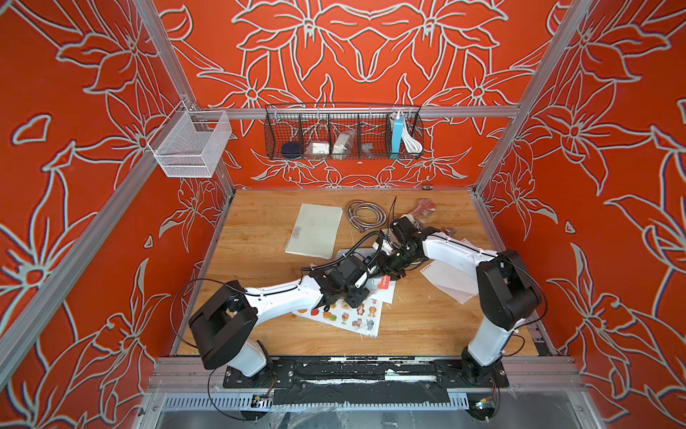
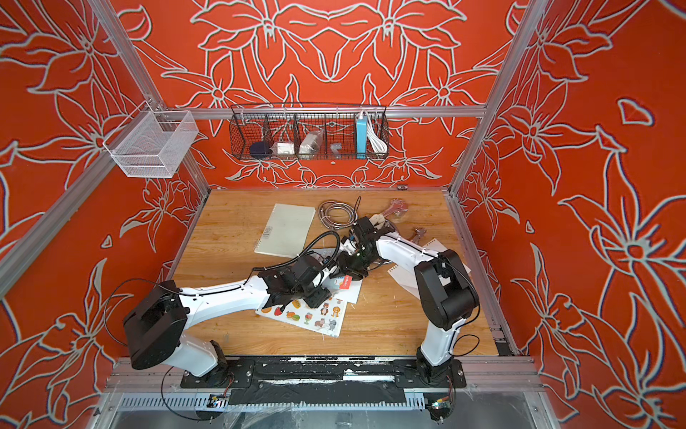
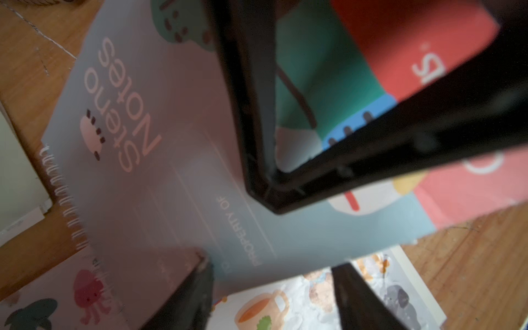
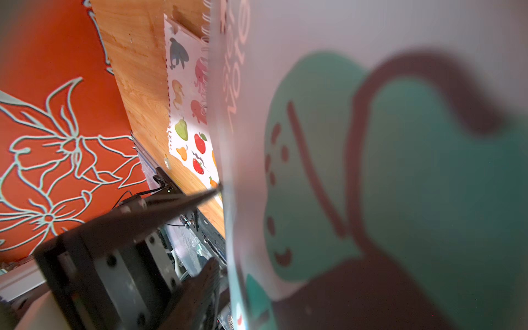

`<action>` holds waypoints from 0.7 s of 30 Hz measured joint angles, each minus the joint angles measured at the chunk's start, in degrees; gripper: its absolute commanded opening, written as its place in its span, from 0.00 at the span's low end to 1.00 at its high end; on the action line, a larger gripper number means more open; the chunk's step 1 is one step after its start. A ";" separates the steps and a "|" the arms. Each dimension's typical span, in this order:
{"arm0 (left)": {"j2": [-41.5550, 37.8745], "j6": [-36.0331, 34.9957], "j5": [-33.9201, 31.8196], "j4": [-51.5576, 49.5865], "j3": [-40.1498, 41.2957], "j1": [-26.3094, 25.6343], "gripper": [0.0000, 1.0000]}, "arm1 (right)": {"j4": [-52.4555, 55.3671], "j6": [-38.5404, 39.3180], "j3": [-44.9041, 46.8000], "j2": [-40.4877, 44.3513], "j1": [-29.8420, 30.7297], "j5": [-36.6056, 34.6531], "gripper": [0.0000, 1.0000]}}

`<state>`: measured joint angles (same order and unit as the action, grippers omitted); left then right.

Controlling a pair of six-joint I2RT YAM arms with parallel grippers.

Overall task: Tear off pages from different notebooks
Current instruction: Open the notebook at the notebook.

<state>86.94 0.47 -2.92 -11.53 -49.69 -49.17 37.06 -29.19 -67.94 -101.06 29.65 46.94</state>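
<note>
Alu rail (image 1: 178,373) nearest, wood tabletop (image 1: 427,319) w/ notebooks (image 1: 315,230), red floral walls (image 1: 74,185)

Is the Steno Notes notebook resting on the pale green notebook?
No, the Steno Notes notebook overlaps the picture notebook; the pale green notebook lies apart from it.

Brightly, evenly lit in both top views, with walls (image 1: 74,185) bowing at the edges. Badly blurred up close in both wrist views (pinkish cast over the Steno Notes cover (image 3: 160,185)).
</note>
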 measured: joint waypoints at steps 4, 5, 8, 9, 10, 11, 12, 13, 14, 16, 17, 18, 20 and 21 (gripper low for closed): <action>0.00 -1.20 -4.26 1.05 0.07 -1.46 0.80 | -0.59 -0.63 0.00 0.00 0.00 1.64 0.09; 0.00 -1.62 -6.08 1.46 0.20 -1.79 0.80 | -0.79 -0.74 0.00 0.00 0.00 1.95 0.09; 0.00 -2.64 -10.25 3.69 1.16 -2.32 0.79 | -1.22 -0.79 0.00 0.00 0.00 2.43 0.09; 0.00 -2.95 -11.15 4.46 1.46 -2.34 0.79 | -1.22 -0.76 0.00 0.00 0.00 2.69 0.09; 0.00 -3.26 -12.00 5.11 1.73 -2.47 0.79 | -1.20 -0.70 0.00 0.00 0.00 2.89 0.09; 0.00 -3.48 -12.63 5.27 1.75 -2.56 0.79 | -1.09 -0.57 0.00 0.00 0.00 3.04 0.09; 0.00 -3.65 -12.98 5.38 1.75 -2.64 0.79 | -1.01 -0.37 0.00 0.00 0.00 3.13 0.09; -0.09 -3.78 -13.33 5.46 1.77 -2.82 0.79 | -0.85 -0.15 0.00 0.00 -0.02 3.17 0.09; -0.42 -3.96 -13.53 5.44 1.95 -3.13 0.80 | -0.66 0.07 0.00 0.00 -0.02 3.23 0.09; -1.84 -4.11 -13.55 4.98 2.82 -3.76 0.81 | -0.17 0.39 0.00 0.00 -0.13 3.32 0.09; -3.26 -4.11 -13.42 4.17 3.52 -4.20 0.82 | 0.09 0.57 0.00 0.00 -0.20 3.37 0.09; -4.37 -4.02 -13.16 3.52 4.02 -4.48 0.83 | 0.20 0.68 0.04 0.00 -0.37 3.48 0.09; -7.61 -3.87 -12.44 1.55 5.27 -5.20 0.84 | 0.28 0.96 0.17 0.00 -0.66 3.56 0.09; -8.87 -3.74 -12.24 0.79 5.70 -5.38 0.84 | 0.33 1.05 0.20 0.00 -0.79 3.56 0.09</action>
<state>78.06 -3.27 -15.16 -10.74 -43.99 -54.54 37.39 -28.14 -67.75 -101.06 28.86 50.50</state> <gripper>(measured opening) 0.835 0.467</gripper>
